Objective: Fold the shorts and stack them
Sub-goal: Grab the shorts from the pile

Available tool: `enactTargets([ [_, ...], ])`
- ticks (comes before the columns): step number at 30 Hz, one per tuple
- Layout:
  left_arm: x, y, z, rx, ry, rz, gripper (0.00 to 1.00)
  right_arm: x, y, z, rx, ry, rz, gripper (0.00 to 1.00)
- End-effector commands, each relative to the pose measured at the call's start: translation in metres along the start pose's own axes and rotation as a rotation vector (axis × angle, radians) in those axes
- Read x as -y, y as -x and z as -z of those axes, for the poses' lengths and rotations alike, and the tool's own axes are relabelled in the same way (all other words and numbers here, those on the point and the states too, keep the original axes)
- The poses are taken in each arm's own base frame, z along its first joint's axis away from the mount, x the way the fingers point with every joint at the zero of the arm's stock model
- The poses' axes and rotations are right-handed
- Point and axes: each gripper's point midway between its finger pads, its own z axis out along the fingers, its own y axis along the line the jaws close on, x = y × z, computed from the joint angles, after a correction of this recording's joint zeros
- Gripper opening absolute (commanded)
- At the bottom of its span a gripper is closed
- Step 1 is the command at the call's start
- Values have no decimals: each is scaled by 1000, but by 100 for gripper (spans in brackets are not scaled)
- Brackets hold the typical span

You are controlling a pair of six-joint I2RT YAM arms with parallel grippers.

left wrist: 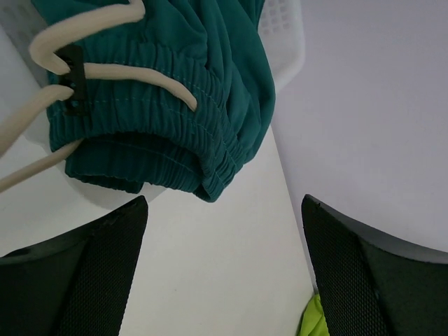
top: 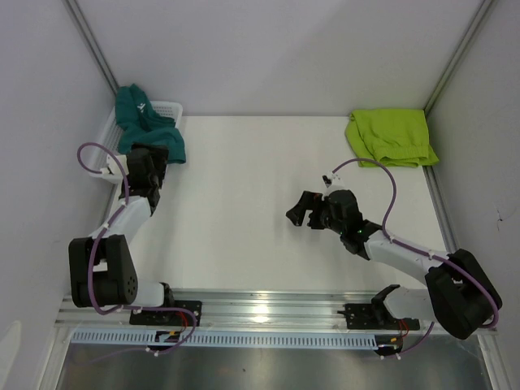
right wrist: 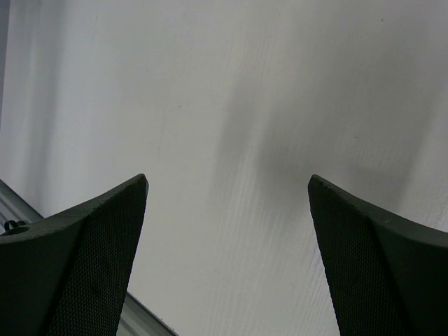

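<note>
- A pair of dark teal soft fabric shorts lies heaped in a white plastic mesh basket. They spill over the basket's near rim onto the white table.
- In the left wrist view, the gathered elastic waistband of the teal shorts faces the camera. Its white drawstring loops across the waistband, and the basket's wall shows behind.
- The left gripper sits just on the near side of the basket, pointing at the spilled fabric. Its black fingers stand wide apart with nothing between them. The waistband hem lies just beyond the tips and seems not to touch them, though the overhead view is too crowded to confirm this.
- A pair of lime green fabric shorts lies folded flat on the table well to the right of the basket, near the opposite far corner. A sliver of it shows in the left wrist view.
- The right gripper is over bare table, well to the right of the basket and nearer the arm bases. Its jaws are spread wide and hold nothing.
</note>
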Motion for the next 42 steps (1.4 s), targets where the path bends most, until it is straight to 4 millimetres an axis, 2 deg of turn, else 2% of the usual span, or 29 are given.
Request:
enactTargets([
  [1,20,26,-7,104,-29,27,91,-1,5,-3,25,17,-6,96],
  [5,19,29,-15,121,-4,5,90,0,4,-5,18,19,-16,96],
  [9,3,31,-20,164,28,14,84,2,3,-7,10,20,-25,96],
  [10,9,34,-20,185,-5,36,83,2,2,-7,8,20,-25,96],
  [17,1,35,-33,217,15,35,75,6,2,-9,3,12,-36,96],
  [20,6,36,-37,222,-9,23,49,5,3,-8,4,16,-37,95],
  [21,6,36,-39,222,-8,18,36,7,1,-8,1,12,-37,95],
  [24,16,42,-43,240,-24,-19,22,8,2,-8,0,12,-42,95],
  [26,22,45,-44,247,-36,-51,16,8,2,-8,0,14,-44,95],
  [28,30,51,-44,256,-51,-62,3,7,2,-7,2,17,-44,95],
  [29,42,57,-42,265,-75,-59,0,8,2,-7,3,16,-48,95],
  [31,49,65,-39,270,-81,-76,0,7,2,-6,2,20,-46,95],
  [32,67,75,-37,287,-111,-73,0,7,3,-6,3,21,-47,95],
  [34,73,79,-35,277,-110,-102,0,7,3,-6,2,22,-47,95],
  [36,107,96,-29,276,-157,-126,0,6,5,-4,9,25,-46,95],
  [38,148,124,-18,312,-222,-139,0,6,4,-4,8,26,-44,95],
  [39,166,132,-14,304,-244,-149,0,5,5,-3,12,29,-44,95],
  [41,181,144,-8,306,-262,-182,0,4,6,-2,14,31,-43,94],
  [42,221,163,13,343,-339,-183,0,4,6,-2,16,32,-42,94],
])
